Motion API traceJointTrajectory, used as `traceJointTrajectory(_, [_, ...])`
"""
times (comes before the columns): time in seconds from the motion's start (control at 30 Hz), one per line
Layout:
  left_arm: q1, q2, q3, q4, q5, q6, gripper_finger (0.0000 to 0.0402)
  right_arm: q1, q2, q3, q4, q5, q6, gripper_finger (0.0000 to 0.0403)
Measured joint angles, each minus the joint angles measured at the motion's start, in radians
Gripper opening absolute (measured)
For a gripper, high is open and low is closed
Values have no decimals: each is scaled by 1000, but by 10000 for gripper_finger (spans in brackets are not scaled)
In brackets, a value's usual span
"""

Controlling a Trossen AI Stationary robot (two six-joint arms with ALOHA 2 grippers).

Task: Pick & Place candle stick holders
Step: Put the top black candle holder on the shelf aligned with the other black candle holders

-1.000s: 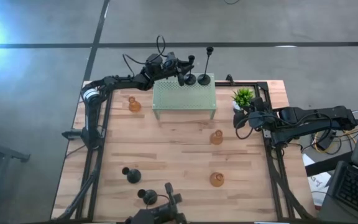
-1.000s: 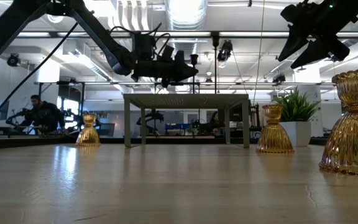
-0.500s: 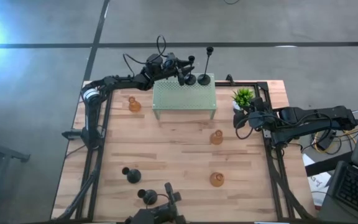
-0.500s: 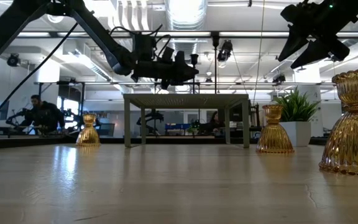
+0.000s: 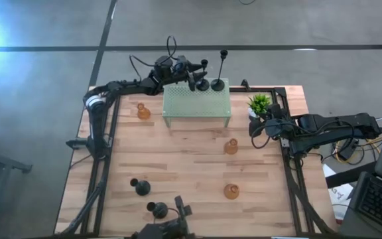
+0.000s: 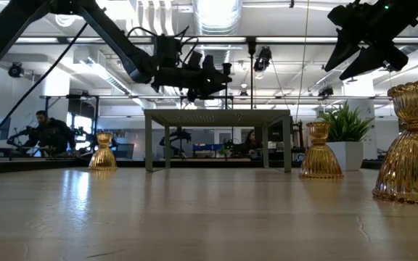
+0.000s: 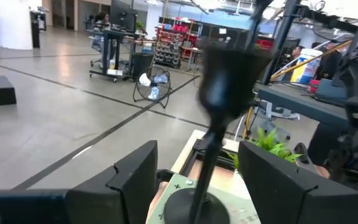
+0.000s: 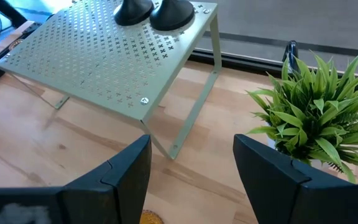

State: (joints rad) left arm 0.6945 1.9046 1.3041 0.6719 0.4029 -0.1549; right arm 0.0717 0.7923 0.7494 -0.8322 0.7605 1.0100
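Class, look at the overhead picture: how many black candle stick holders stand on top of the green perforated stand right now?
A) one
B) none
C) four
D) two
D: two black candle stick holders stand at the far edge of the green perforated stand, by the left hand; two more black holders stand on the table's near edge.

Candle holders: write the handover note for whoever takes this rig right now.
Left gripper: open, at the shelf's far edge, fingers either side of the short black holder standing there.
Right gripper: open, idle beside the plant.
Done: two black holders on the shelf, the short one and the tall one.
Left: two black holders at the near edge and three amber ones on the table.
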Motion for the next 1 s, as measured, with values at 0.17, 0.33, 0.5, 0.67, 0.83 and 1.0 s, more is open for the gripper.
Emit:
traceJointTrajectory(0.17, [5,-56,0,-127,6,36,230,0,0,0,0,0,0,219])
traceJointTrajectory(0.33, [19,-146,0,-390,9,79,230,0,0,0,0,0,1,219])
traceJointTrajectory(0.5, [44,-251,0,-659,29,136,230,0,0,0,1,-10,-19,219])
traceJointTrajectory(0.67, [59,-392,-1,-840,86,216,230,-1,-15,0,61,-170,-184,219])
traceJointTrajectory(0.83, [67,-560,-54,-932,87,229,229,0,-68,4,128,-300,-329,201])
traceJointTrajectory(1.0, [69,-755,-136,-1018,87,184,229,0,-150,8,106,-298,-340,174])
